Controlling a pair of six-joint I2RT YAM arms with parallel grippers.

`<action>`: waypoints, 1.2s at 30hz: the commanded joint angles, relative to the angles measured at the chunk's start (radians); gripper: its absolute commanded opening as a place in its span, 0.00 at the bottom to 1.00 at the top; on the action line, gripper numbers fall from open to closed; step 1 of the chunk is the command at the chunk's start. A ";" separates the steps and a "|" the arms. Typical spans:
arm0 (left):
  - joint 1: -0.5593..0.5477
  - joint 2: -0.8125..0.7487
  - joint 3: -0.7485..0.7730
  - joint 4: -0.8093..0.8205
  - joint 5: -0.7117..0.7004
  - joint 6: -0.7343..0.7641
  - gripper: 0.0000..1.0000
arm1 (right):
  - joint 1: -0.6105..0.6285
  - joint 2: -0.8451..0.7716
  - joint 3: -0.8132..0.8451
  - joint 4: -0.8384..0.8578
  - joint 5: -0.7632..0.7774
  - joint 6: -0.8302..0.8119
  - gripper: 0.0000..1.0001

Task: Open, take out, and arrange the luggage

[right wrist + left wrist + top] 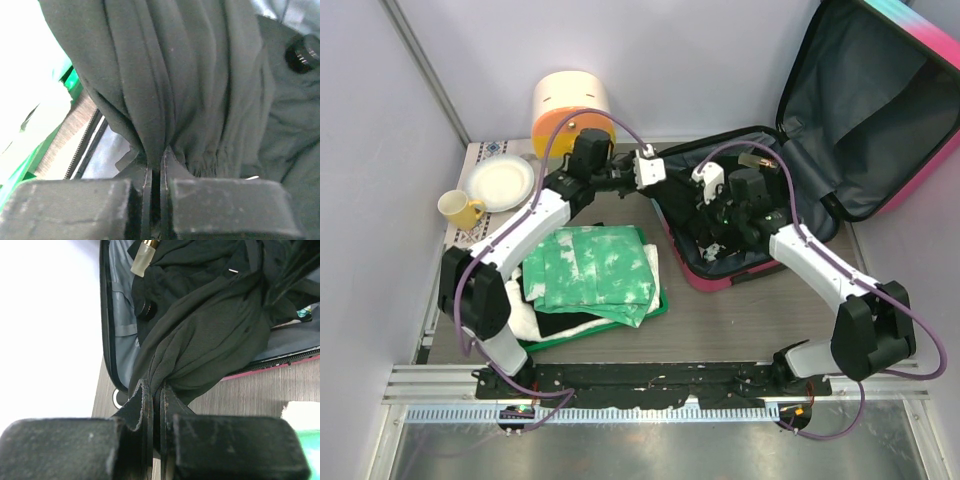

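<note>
Luggage (880,110) is lying open; you are pinching its black garment (210,330) with both the left gripper (155,395) and right gripper (156,161) clamped tight.

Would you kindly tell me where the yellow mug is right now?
In the top view, the yellow mug stands upright on the left side, just beside the white plate, with the round cream-and-orange box further back.

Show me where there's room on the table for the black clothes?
The table is bare in front of the suitcase, right of the green tray. A thin strip runs behind the tray. Crowded: the tray's cloths, the plate and mug.
</note>
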 commanded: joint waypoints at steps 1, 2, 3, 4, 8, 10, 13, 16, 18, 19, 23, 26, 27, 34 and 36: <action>0.038 -0.099 0.056 0.090 -0.037 -0.069 0.00 | -0.033 -0.039 0.159 -0.094 0.012 -0.072 0.01; 0.049 -0.107 0.069 0.072 -0.041 -0.082 0.00 | -0.033 -0.036 0.188 -0.116 0.009 -0.092 0.01; 0.058 -0.124 0.076 0.055 -0.040 -0.110 0.00 | -0.033 -0.028 0.222 -0.136 -0.001 -0.112 0.01; 0.078 -0.138 0.085 0.034 -0.038 -0.116 0.00 | -0.033 -0.021 0.303 -0.194 -0.017 -0.157 0.01; 0.139 -0.234 0.073 -0.045 -0.035 -0.152 0.00 | -0.027 0.061 0.530 -0.337 -0.133 -0.270 0.01; 0.187 -0.306 0.053 -0.069 -0.043 -0.153 0.00 | -0.011 0.131 0.658 -0.413 -0.168 -0.317 0.01; 0.272 -0.407 -0.012 -0.088 -0.037 -0.167 0.00 | 0.042 0.235 0.810 -0.458 -0.187 -0.337 0.01; 0.364 -0.498 -0.080 -0.118 -0.023 -0.158 0.00 | 0.114 0.321 0.913 -0.444 -0.170 -0.320 0.01; 0.415 -0.536 -0.124 -0.154 -0.003 -0.146 0.00 | 0.156 0.358 0.949 -0.429 -0.156 -0.317 0.01; 0.461 -0.572 -0.149 -0.173 0.012 -0.133 0.00 | 0.192 0.393 0.980 -0.418 -0.140 -0.317 0.01; 0.563 -0.641 -0.177 -0.236 0.032 -0.104 0.00 | 0.259 0.443 1.053 -0.424 -0.116 -0.290 0.01; 0.596 -0.708 -0.194 -0.398 0.055 0.018 0.00 | 0.308 0.412 1.000 -0.437 -0.118 -0.299 0.01; 0.601 -0.731 -0.209 -0.434 0.057 0.052 0.00 | 0.319 0.398 0.928 -0.434 -0.121 -0.308 0.01; 0.601 -0.898 -0.391 -0.938 0.078 0.445 0.00 | 0.460 0.288 0.594 -0.444 -0.124 -0.397 0.01; 0.601 -0.908 -0.398 -1.026 0.085 0.500 0.00 | 0.492 0.260 0.519 -0.449 -0.115 -0.423 0.01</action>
